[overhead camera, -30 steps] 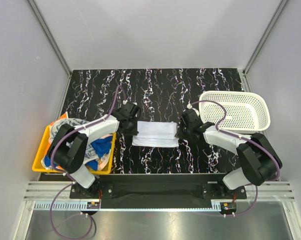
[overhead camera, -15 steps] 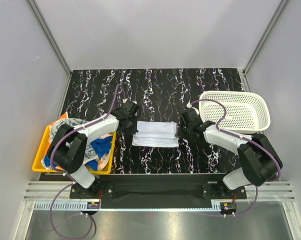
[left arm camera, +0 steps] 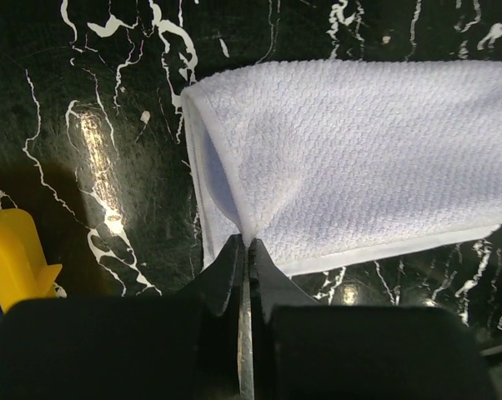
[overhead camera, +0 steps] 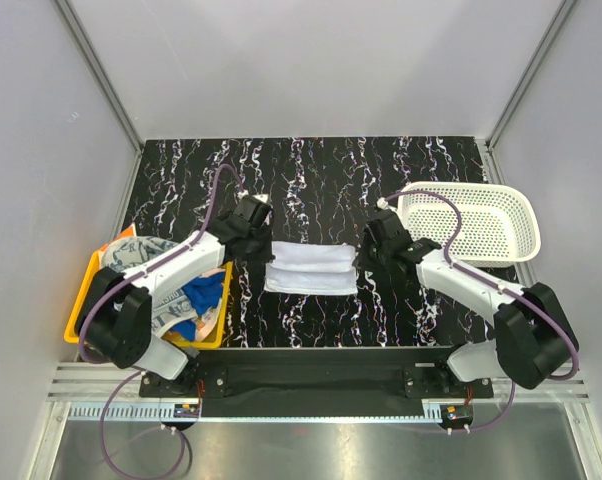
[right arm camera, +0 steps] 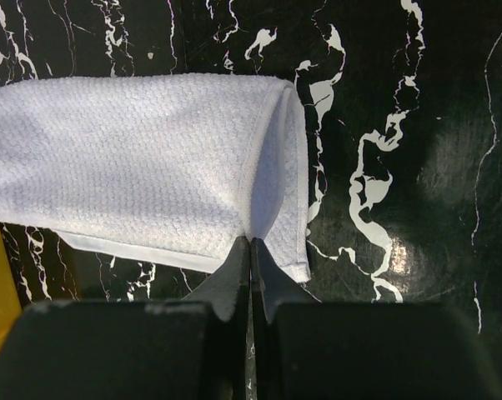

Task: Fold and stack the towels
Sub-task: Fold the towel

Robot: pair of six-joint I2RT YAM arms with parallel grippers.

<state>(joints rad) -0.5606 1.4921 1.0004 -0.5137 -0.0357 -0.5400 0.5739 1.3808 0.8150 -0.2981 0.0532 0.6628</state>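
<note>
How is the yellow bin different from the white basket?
The yellow bin is solid-walled; the white basket is full of little holes. The bin is heaped with towels; the basket holds none. The bin sits on the left, the basket on the right. Both are open-topped tubs.

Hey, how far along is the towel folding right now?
Under way: the white towel is still being folded. In hand: the left hand and right hand each pinch one end of it. Left: the other towels sit heaped in the yellow bin, unfolded, and no stack exists yet.
</note>
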